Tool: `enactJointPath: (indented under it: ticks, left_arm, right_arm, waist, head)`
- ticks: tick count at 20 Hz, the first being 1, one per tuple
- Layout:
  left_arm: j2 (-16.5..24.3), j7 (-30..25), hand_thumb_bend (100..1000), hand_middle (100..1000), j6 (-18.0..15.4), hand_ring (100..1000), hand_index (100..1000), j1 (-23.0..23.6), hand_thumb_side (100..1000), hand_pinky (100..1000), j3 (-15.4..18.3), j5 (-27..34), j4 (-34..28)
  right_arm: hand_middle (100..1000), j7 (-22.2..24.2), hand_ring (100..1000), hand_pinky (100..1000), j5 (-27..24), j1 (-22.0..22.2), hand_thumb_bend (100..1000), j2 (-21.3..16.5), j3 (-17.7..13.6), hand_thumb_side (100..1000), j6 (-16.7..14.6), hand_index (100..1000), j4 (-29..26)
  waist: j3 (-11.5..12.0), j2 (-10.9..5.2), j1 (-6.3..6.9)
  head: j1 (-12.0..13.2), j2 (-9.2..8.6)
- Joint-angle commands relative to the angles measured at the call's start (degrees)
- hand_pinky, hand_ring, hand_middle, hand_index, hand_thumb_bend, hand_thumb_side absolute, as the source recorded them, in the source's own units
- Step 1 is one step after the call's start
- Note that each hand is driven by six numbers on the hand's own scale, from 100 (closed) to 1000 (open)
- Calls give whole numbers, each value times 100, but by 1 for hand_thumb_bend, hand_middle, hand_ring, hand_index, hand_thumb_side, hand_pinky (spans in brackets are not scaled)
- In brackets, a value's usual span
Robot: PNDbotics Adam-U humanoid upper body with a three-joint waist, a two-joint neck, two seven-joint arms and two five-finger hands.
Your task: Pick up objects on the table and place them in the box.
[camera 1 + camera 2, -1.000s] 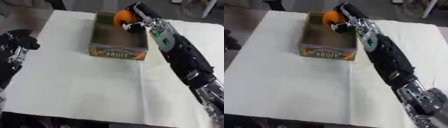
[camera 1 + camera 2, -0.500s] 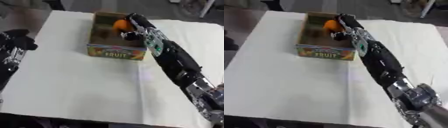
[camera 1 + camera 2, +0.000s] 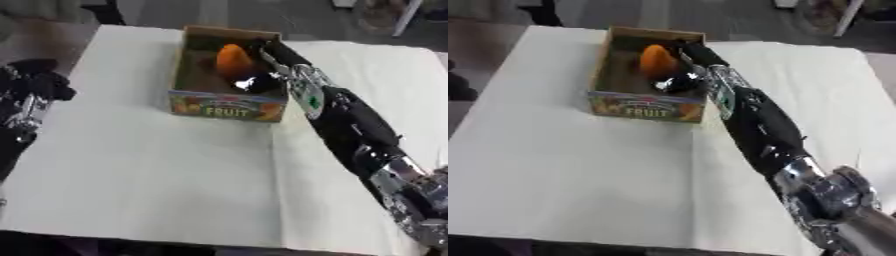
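Note:
A cardboard box (image 3: 229, 105) with "FRUIT" printed on its front wall stands at the far middle of the white-covered table (image 3: 157, 170). My right hand (image 3: 262, 67) reaches over the box's right rim, its fingers open beside an orange fruit (image 3: 232, 59) lying inside the box, on its floor. My left hand (image 3: 35, 92) hovers at the left edge of the table, fingers curled, holding nothing.
My right arm (image 3: 354, 127) stretches across the table's right half from the lower right corner. Dark floor and furniture lie beyond the far edge of the table.
My right hand has carried the orange fruit from above the box's far rim down into the box. The whole picture has shifted, so the camera moved too.

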Motion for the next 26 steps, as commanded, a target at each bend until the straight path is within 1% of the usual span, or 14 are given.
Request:
enactJointPath:
  ticks: [1,5,7,10,12,16,21,26]
  left_arm:
    - [51,-1,136,579,1,620,769,-34,463,702,31,16,-110]
    - [56,24,137,579,5,619,768,18,467,702,57,11,-82]
    - [54,44,139,579,5,619,767,51,468,702,78,2,-60]
    - [59,99,140,578,0,619,766,146,472,702,137,-22,-24]
    - [71,140,141,578,-3,619,765,216,475,702,178,-48,0]
    - [75,224,144,580,-11,622,766,310,478,702,247,-91,38]
    - [83,282,145,583,-18,625,765,386,482,704,293,-129,72]
    - [86,363,147,584,-29,628,764,436,480,713,334,-151,94]
  right_arm:
    - [883,-63,924,840,-187,-133,488,-162,-29,520,-30,931,-301]
    - [845,-54,901,809,-562,-49,477,-262,35,457,-164,921,-766]
    - [826,4,888,789,-758,29,467,-321,78,406,-219,914,-1052]
    - [808,59,877,766,-1057,182,416,-433,136,339,-291,906,-1503]
    - [799,40,872,753,-1252,317,389,-514,142,318,-278,902,-1815]
    - [789,14,868,739,-1632,630,366,-701,139,309,-121,898,-2422]
    - [775,-11,863,724,-2085,1068,338,-948,112,304,163,893,-3142]
    - [765,18,860,714,-2578,1542,311,-1074,71,313,469,891,-3752]
  waist:
    - [-38,-129,33]
    - [-161,-172,36]
    - [-233,-199,34]
    - [-388,-252,39]
    - [-510,-268,42]
    - [-713,-280,30]
    - [-889,-274,20]
    - [-1027,-261,27]
  head:
    - [25,-37]
    - [104,-8]
    - [165,2]
    - [299,43]
    - [372,79]
    - [497,126]
    - [602,147]
    - [705,148]
